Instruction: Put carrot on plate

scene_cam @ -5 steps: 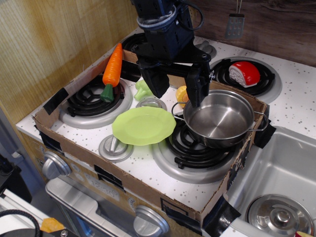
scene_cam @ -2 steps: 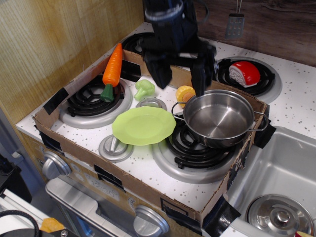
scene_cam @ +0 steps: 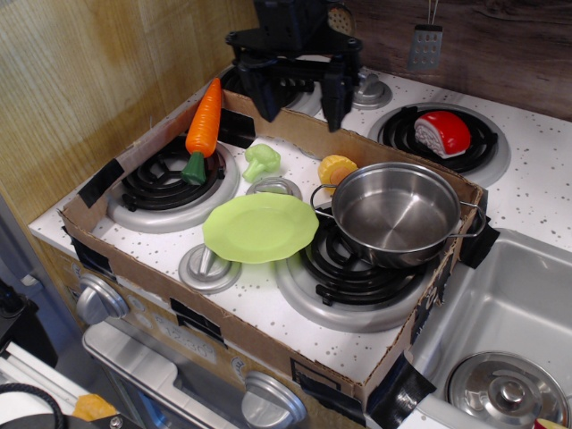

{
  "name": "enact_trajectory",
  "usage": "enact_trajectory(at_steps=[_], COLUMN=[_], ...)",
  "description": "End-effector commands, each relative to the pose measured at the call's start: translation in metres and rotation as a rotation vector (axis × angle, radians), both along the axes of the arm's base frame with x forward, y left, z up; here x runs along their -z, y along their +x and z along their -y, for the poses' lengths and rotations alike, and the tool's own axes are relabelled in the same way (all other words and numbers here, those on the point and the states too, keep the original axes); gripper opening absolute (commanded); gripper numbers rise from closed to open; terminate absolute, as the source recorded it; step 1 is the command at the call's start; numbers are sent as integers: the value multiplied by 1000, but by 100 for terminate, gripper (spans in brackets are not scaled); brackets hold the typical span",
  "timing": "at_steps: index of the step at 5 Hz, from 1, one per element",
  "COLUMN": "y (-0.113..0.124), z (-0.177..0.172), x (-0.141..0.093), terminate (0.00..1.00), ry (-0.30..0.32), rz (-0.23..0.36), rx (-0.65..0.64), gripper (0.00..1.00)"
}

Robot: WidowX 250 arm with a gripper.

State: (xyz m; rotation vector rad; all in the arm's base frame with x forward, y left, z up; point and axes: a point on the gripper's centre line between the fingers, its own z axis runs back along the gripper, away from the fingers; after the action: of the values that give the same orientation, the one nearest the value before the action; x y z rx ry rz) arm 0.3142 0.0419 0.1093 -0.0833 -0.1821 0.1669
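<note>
Speckled white toy stovetop surface [scene_cam: 268, 295], boxed by a cardboard rim. Round steel pot [scene_cam: 398, 213] sits on the front right burner. Round lime-green plastic plate [scene_cam: 259, 227] lies just left of it, empty. Glossy orange plastic carrot [scene_cam: 204, 123] leans on the cardboard wall over the left burner, well apart from the plate. Black tool [scene_cam: 299, 96] hovers high at the back, spread wide, holding nothing. Risk, likely: descending fingers strike the cardboard, or the slick taper slips free.

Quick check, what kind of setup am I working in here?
Most likely a toy play kitchen: a stovetop with coil burners, a sink to its right, and plastic food such as the carrot near a steel pot.
</note>
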Motion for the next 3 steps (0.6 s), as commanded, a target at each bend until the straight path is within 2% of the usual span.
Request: enact_trajectory(at_steps=[1,2,3], y=[2,7,25], z=[-41,-62,-78], x=[-4,-6,-6], terminate=[0,0,0], ry=[85,155,218], rz=[131,208,215], rx=[-286,-300,-249], gripper=[100,100,100])
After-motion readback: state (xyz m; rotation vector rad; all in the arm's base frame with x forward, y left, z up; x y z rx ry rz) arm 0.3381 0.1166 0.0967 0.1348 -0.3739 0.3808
